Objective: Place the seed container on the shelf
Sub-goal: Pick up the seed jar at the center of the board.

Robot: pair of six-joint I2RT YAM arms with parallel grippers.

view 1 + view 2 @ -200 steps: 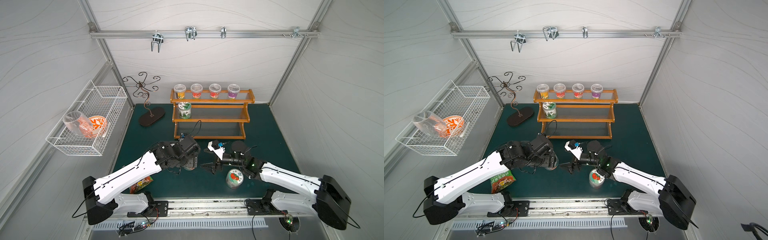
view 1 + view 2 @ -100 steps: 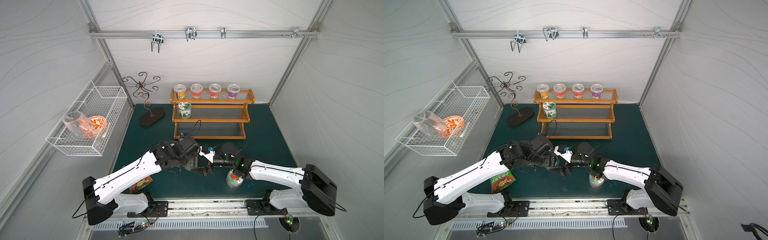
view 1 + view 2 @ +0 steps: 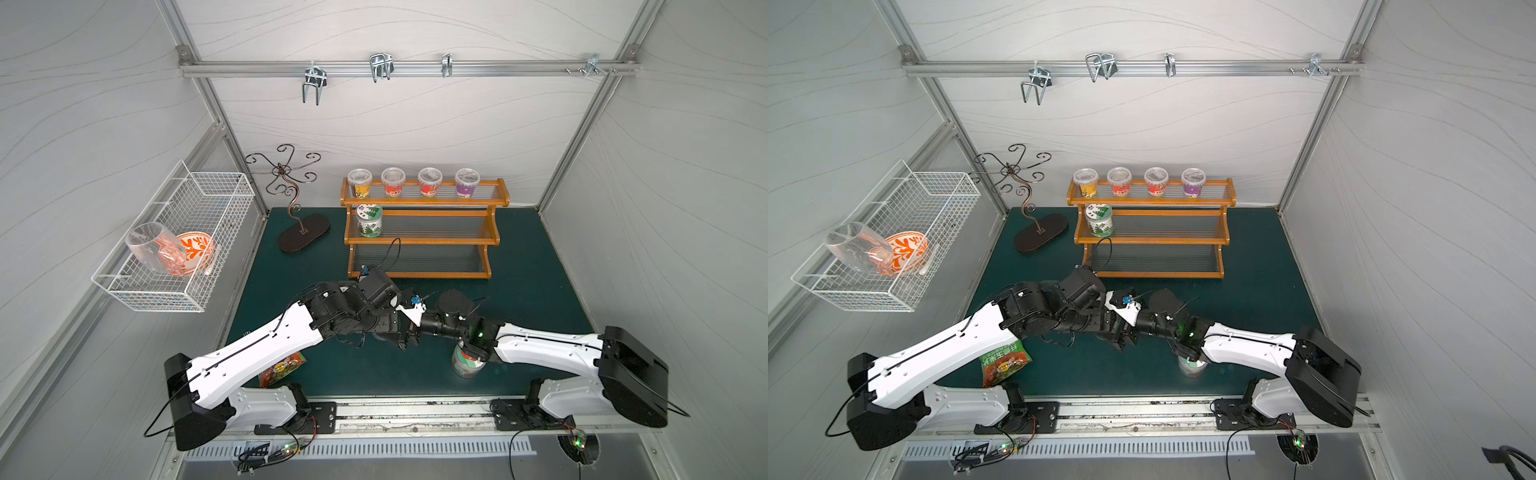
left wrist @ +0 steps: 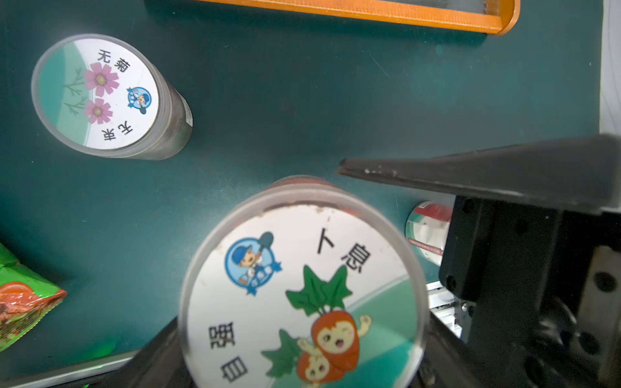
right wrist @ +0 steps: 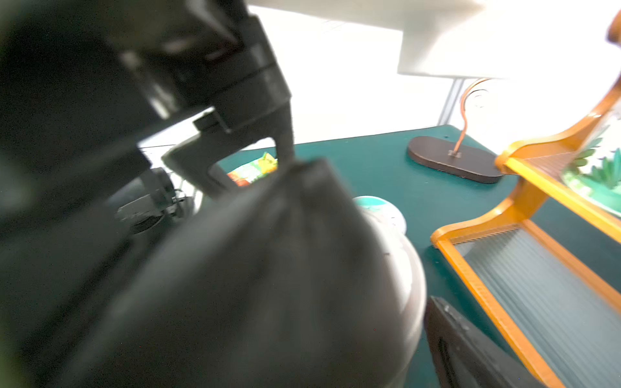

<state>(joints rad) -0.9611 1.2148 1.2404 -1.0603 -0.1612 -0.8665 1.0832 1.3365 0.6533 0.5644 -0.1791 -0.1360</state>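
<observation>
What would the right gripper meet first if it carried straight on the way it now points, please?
Most likely the left gripper, holding the clear round seed container with the carrot-picture lid. The right gripper is open and points straight at it; the blurred right wrist view leaves the gap unclear.

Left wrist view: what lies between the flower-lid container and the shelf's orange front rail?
Nothing. In the left wrist view, only bare green mat separates the flower-lid container from the shelf front rail.
</observation>
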